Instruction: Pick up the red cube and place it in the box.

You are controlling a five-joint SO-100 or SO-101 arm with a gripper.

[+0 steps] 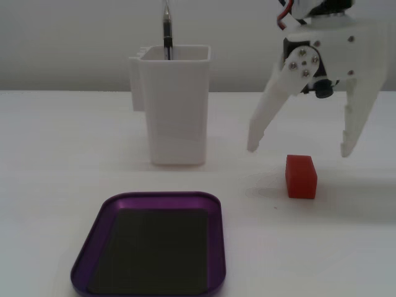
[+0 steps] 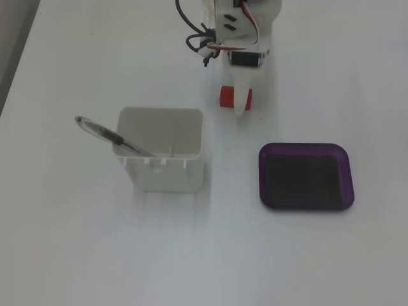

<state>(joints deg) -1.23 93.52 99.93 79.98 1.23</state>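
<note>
The red cube (image 1: 301,177) lies on the white table, right of the tall white container. My white gripper (image 1: 300,151) hangs open just above it, one finger on each side and the tips a little above the cube's top. In a fixed view from above, the gripper (image 2: 240,106) covers the middle of the cube (image 2: 225,97), and red shows on both sides of a finger. The box, a shallow purple tray (image 1: 161,196) with a dark inside, lies empty at the front left; it also shows in the view from above (image 2: 305,146).
A tall white plastic container (image 1: 176,111) with a pen (image 1: 166,31) in it stands behind the tray, left of the cube. From above, the container (image 2: 162,172) and pen (image 2: 108,134) lie left of the tray.
</note>
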